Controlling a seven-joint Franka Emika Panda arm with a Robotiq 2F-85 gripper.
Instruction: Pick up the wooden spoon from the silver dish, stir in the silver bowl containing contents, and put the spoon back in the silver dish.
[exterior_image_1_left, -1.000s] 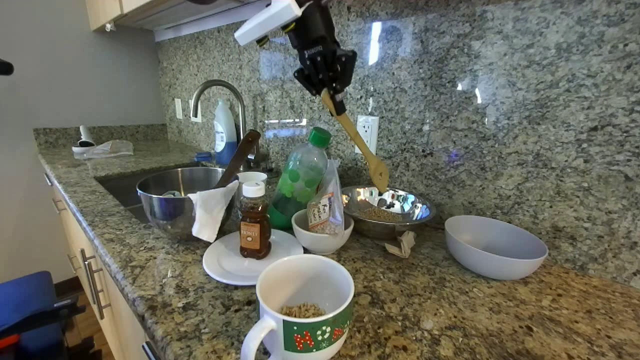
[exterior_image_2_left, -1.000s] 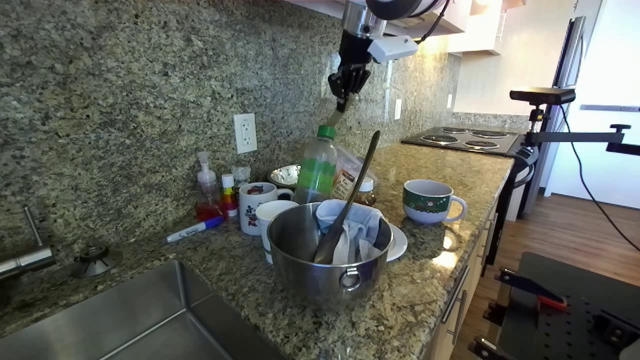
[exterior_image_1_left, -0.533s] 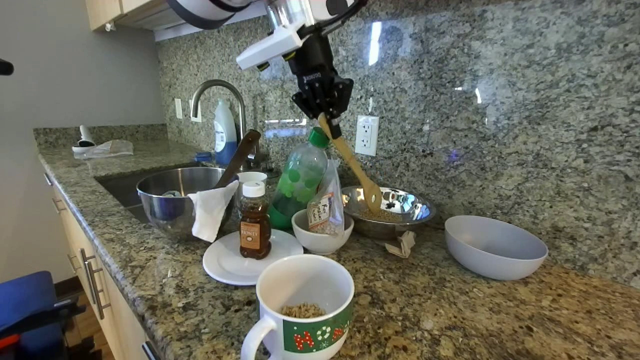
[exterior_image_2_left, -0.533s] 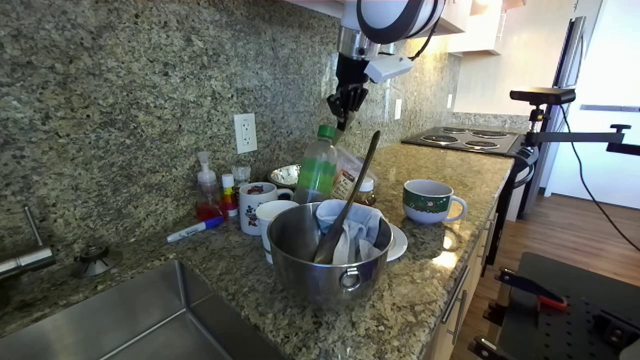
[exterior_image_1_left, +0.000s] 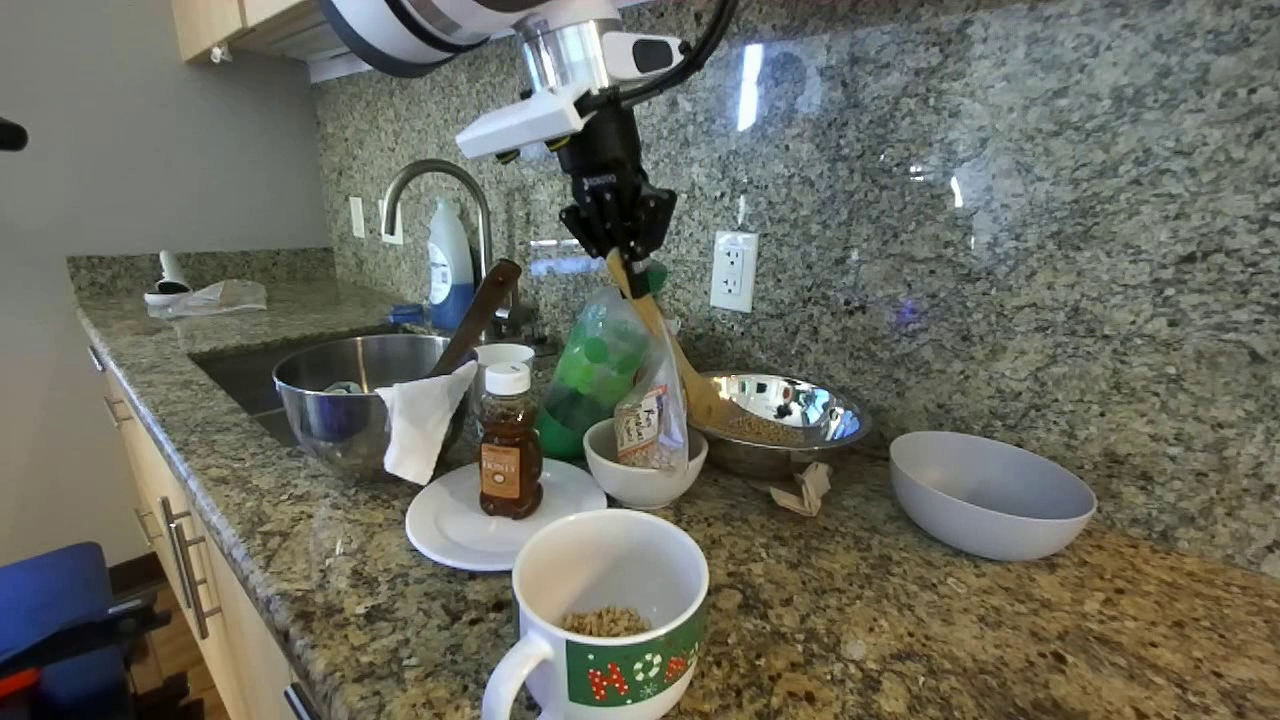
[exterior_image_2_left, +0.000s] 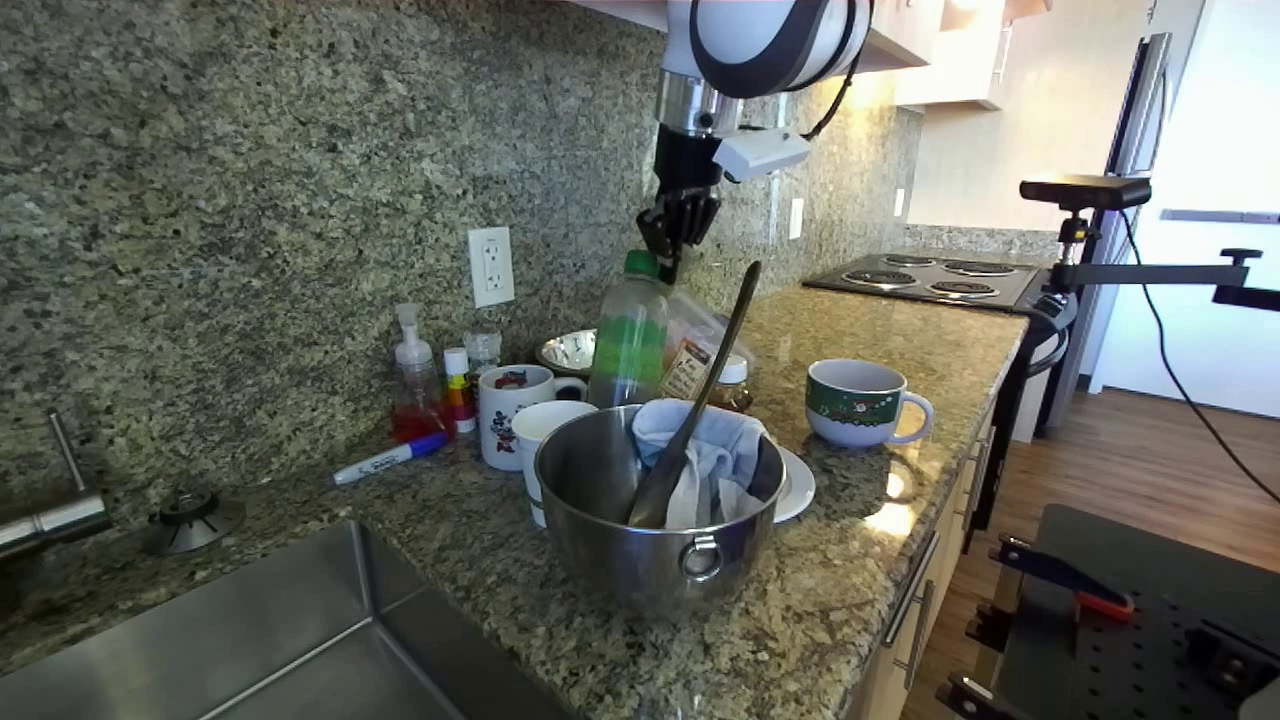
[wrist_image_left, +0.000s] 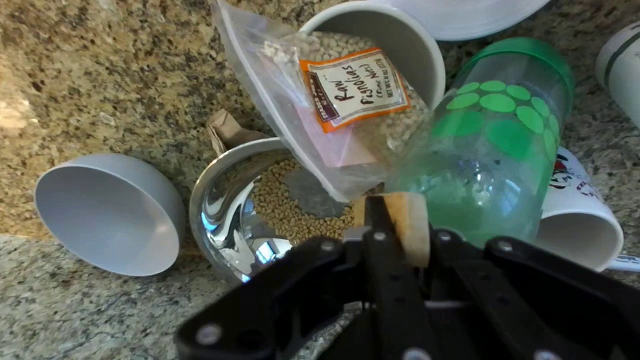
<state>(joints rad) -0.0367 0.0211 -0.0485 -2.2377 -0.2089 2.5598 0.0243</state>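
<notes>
The wooden spoon (exterior_image_1_left: 697, 388) is tilted, its head inside the silver bowl (exterior_image_1_left: 850, 428) of grains, at the side by the bag. My gripper (exterior_image_1_left: 637, 280) is shut on its upper handle, above the bag and beside the green bottle; it also shows in an exterior view (exterior_image_2_left: 668, 268). In the wrist view, my gripper (wrist_image_left: 407, 225) grips the handle end (wrist_image_left: 414, 220), which hides the spoon's head. The silver bowl (wrist_image_left: 200, 210) shows grains around a bare centre. The silver dish (exterior_image_1_left: 330, 425) stands by the sink with a dark utensil and cloth; it also shows in an exterior view (exterior_image_2_left: 620, 570).
A green bottle (exterior_image_1_left: 590, 370) and a nut bag (exterior_image_1_left: 655, 420) in a white bowl (exterior_image_1_left: 640, 485) stand close to the spoon. A honey bottle (exterior_image_1_left: 508, 450) on a plate (exterior_image_1_left: 450, 535), a large mug (exterior_image_1_left: 610, 560) and a grey bowl (exterior_image_1_left: 990, 500) are nearby. The granite wall (exterior_image_1_left: 1000, 250) is behind.
My gripper has moved down, then sideways toward the green bottle. The spoon's head went from above the silver bowl into it and to its bag side. The bottle's top has shifted slightly.
</notes>
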